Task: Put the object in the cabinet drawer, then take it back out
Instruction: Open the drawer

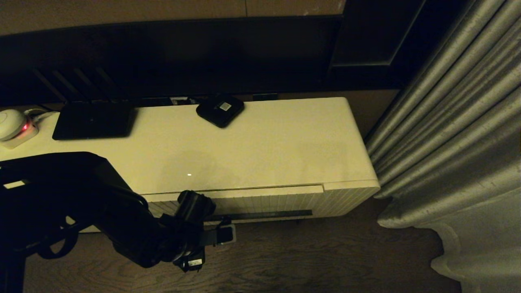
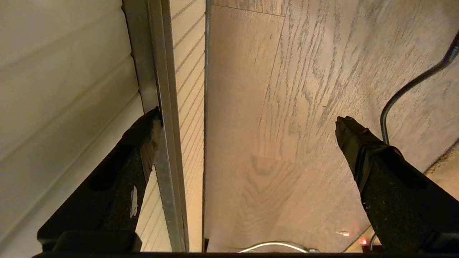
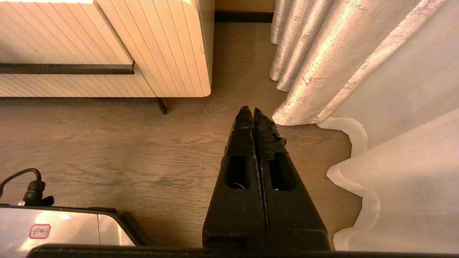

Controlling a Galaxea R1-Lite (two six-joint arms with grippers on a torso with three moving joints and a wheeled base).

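There, at the far left of the surface [image 1: 285, 138], we saw a white round device [image 1: 11, 124] with a red light, then a flat black rectangular device [image 1: 93, 120], then a small black square box [image 1: 220, 110] with a white label near the back edge. The umbrella itself showed in none of our views, so we could not tell where it lay.

Below the surface's front edge, the cabinet drawer [image 1: 264, 201] — cream, ribbed, with a long dark handle slot [image 1: 260, 215] — looked nearly flush with the cabinet front. Our left tool [image 1: 217, 236] hung low in front of the drawer's left part, released and spread wide, grasping nothing. From its wrist camera, one finger [image 2: 143, 143] sat right against the edge of the ribbed front while the other finger [image 2: 362, 150] stood out over the wooden floor [image 2: 287, 107].

Further right, our right tool [image 3: 254, 113] was parked above the floor, clenched with nothing between its fingers, near the cabinet's right corner and the pale curtain [image 3: 358, 71].
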